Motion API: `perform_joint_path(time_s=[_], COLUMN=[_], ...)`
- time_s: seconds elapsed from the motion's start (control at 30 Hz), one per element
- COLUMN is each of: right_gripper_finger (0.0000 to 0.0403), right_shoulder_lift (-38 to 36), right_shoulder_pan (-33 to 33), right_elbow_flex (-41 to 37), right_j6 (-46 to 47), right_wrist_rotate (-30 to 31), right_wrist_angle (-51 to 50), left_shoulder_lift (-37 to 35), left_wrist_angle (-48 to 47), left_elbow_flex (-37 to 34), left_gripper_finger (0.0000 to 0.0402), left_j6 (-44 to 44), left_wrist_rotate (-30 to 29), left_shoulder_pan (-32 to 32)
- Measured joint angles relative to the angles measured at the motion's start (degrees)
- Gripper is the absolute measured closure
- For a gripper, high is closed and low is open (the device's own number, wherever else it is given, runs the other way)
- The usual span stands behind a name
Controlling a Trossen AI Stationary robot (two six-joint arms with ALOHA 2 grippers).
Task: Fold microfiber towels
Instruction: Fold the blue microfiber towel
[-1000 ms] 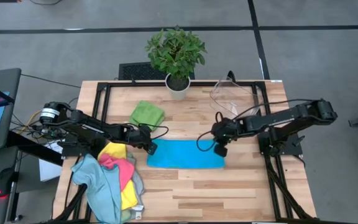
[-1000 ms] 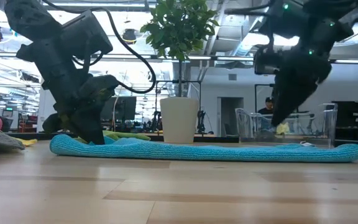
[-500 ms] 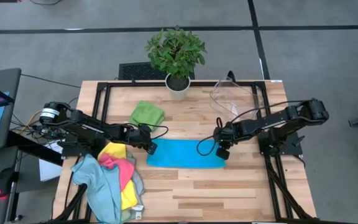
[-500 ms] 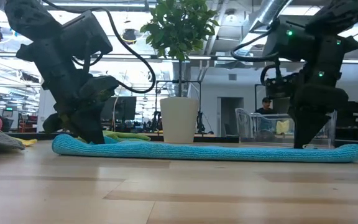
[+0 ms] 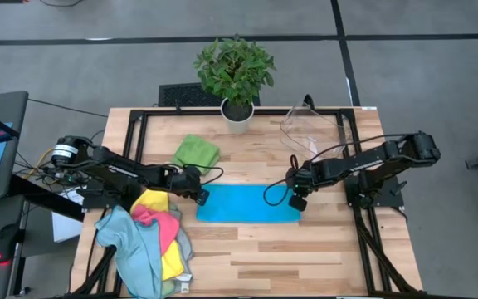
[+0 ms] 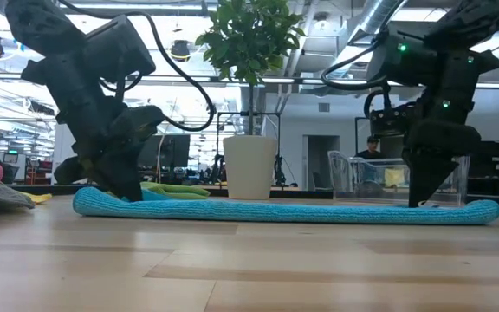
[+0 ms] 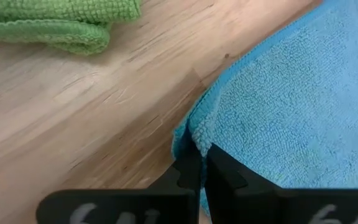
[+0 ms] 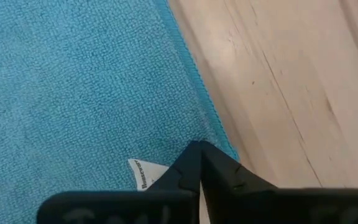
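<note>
on the table, blue towel (image 5: pixel 247 205) folded flat.

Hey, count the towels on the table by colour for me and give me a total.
Blue towel: 1
Green towel: 1
Pale teal towel: 1
Pink towel: 1
Yellow towel: 1
Grey towel: 1
Total: 6, though the pile may hide more.
</note>
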Motion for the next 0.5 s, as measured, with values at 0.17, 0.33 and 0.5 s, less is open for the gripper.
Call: perform_joint_path(time_s=[0.17, 0.33, 0.5], right_gripper_finger=[0.0384, 0.0374, 0.0366], right_shoulder_lift=[0.0, 0.0, 0.0], right_shoulder_pan=[0.0, 0.0, 0.0], right_elbow_flex=[0.0, 0.0, 0.0], right_j6=[-0.01, 0.01, -0.01], right_wrist_rotate=[0.0, 0.04, -0.04], right_wrist_angle=[0.16, 0.19, 0.17], left_shoulder_lift=[0.01, -3.43, -12.45], left_wrist_angle=[3.75, 1.9, -6.24], left_elbow_flex=[-0.07, -0.07, 0.0], left_gripper_finger=[0.038, 0.0313, 0.0262], left_j6=[4.23, 5.55, 3.96], left_wrist_rotate=[2.73, 4.19, 1.47], left_shoulder_pan=[0.0, 0.62, 1.83])
